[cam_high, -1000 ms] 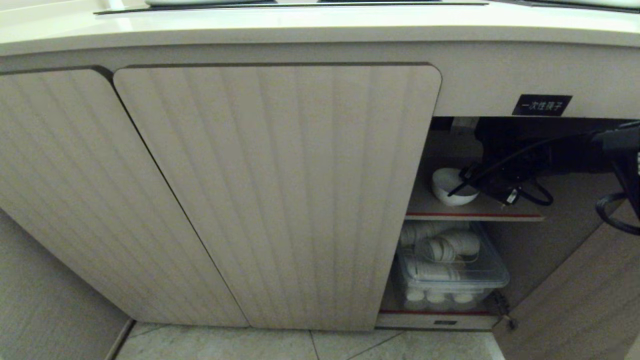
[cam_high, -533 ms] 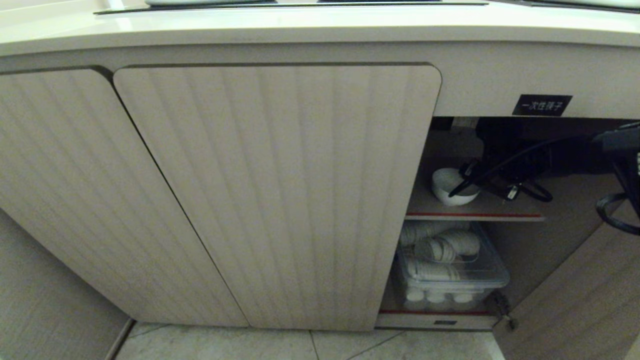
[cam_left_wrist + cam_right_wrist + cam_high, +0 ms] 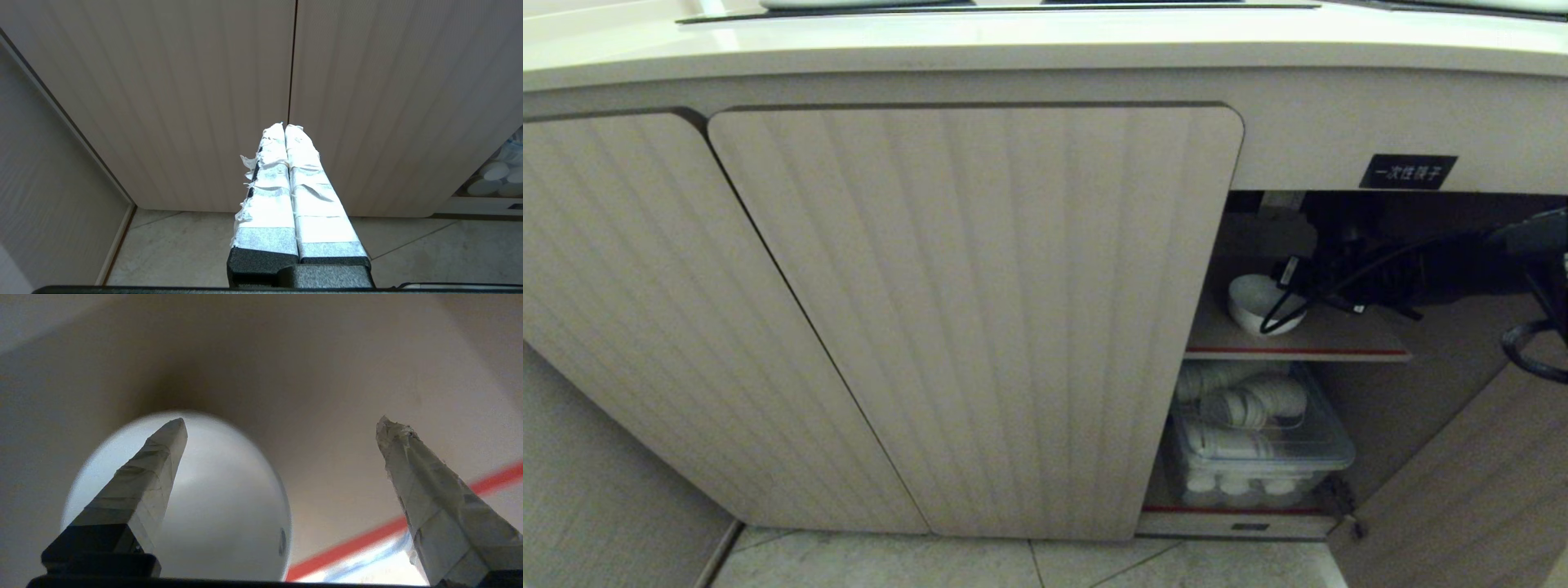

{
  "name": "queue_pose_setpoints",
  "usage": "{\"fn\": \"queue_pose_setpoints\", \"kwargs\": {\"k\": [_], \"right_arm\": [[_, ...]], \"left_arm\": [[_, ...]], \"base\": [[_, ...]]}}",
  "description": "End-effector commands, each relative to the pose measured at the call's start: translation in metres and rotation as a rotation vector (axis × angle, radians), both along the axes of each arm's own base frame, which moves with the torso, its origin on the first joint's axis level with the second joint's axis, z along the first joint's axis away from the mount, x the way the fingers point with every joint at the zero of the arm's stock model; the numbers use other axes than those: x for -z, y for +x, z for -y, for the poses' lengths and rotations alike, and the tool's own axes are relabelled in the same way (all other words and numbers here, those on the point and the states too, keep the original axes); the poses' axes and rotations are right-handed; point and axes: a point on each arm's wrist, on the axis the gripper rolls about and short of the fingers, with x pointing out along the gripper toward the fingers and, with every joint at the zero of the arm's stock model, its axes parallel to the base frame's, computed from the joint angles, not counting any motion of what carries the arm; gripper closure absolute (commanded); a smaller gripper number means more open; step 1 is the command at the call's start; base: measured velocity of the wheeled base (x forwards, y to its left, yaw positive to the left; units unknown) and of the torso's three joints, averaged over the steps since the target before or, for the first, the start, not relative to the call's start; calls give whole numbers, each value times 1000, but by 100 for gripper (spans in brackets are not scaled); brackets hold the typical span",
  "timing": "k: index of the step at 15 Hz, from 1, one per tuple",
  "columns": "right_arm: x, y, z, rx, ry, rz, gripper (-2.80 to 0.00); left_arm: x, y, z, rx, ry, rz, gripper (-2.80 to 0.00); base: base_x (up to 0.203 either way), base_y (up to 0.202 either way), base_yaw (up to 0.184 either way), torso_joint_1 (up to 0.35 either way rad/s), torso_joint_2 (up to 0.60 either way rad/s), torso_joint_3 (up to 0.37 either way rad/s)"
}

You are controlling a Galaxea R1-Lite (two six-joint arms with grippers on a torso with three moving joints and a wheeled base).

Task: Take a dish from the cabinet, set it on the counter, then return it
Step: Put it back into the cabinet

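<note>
The cabinet [image 3: 980, 318] stands with its right compartment open; two ribbed doors to the left are closed. On the upper, red-edged shelf [image 3: 1298, 353] sits the dish [image 3: 1252, 304], a small white bowl, upright near the shelf's left end, close to the edge of the closed door. Below it, a clear plastic bin [image 3: 1262, 445] holds stacked white paper cups [image 3: 1241, 406] lying on their sides. A black label [image 3: 1408, 172] with white characters is fixed above the opening. The right claw [image 3: 282, 424] is inside the upper compartment, its taped fingers [image 3: 155, 465] spread wide; one finger lies in front of the dish, the other is well clear over bare shelf, and neither visibly grips the bowl. A black cable [image 3: 1278, 314] loops across the dish in the head view. The left claw [image 3: 284, 126] is parked low before the closed doors, fingers pressed together, above the tiled floor [image 3: 184, 249]. The desk [image 3: 1013, 45] runs along the top, above the cabinet.
</note>
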Motion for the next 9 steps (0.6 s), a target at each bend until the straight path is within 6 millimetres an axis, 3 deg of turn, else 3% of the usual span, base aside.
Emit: {"fn": "queue_pose_setpoints", "kwargs": {"k": [1, 9], "right_arm": [[0, -2, 0, -7, -15, 7, -280], [-2, -11, 0, -57, -100, 90, -280]], "left_arm": [[0, 0, 0, 0, -1, 1, 0], [0, 0, 0, 0, -1, -1, 0]], "base": [[0, 0, 0, 0, 0, 0], [0, 0, 0, 0, 0, 0]]}}
